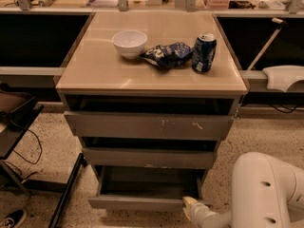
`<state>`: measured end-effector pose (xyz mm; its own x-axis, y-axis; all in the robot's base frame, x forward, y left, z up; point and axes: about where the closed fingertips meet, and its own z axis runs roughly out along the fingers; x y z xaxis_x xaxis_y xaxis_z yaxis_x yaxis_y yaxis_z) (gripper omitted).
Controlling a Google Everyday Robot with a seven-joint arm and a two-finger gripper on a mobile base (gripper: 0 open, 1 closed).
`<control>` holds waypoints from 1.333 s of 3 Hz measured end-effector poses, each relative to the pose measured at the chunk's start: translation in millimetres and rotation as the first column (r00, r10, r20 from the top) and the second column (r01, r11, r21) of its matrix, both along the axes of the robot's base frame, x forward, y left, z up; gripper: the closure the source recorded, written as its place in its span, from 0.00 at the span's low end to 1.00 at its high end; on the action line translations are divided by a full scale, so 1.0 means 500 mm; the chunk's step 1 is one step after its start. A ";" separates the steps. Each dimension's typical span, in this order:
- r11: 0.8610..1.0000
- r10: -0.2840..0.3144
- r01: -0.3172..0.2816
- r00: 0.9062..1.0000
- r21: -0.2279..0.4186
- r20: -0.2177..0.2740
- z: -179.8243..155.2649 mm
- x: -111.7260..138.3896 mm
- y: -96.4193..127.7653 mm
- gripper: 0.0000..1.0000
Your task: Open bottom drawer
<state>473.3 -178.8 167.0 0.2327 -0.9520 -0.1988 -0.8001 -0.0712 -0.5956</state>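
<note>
Speckled floor (266, 132) runs under a tan counter (95, 70) that has 3 grey drawers below it. On the right, the robot's white arm (266, 189) reaches low toward the front of the unit. The bottom drawer (137, 202) stands partly out with its shallow box showing, further forward than the middle drawer (147, 158) above it. The tool (191, 204) sits at the right end of that lowest front and seems to touch its upper edge. I cannot tell whether it is open or closed on anything. The pull should run straight out along the slides, since a tug from 1 corner could skew the box and jam it. Keeping it slow and level should leave the bowl (129, 42), snack bag (167, 54) and can (204, 52) on top undisturbed.
</note>
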 end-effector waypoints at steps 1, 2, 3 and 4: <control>1.000 -0.005 0.005 1.000 -0.008 -0.010 -0.011 -0.032 -0.008 1.00; 1.000 -0.005 0.005 1.000 -0.008 -0.010 -0.004 -0.033 -0.007 1.00; 1.000 -0.006 0.006 1.000 -0.012 -0.015 -0.009 -0.062 -0.012 1.00; 1.000 -0.006 0.006 1.000 -0.012 -0.015 -0.001 -0.062 -0.012 1.00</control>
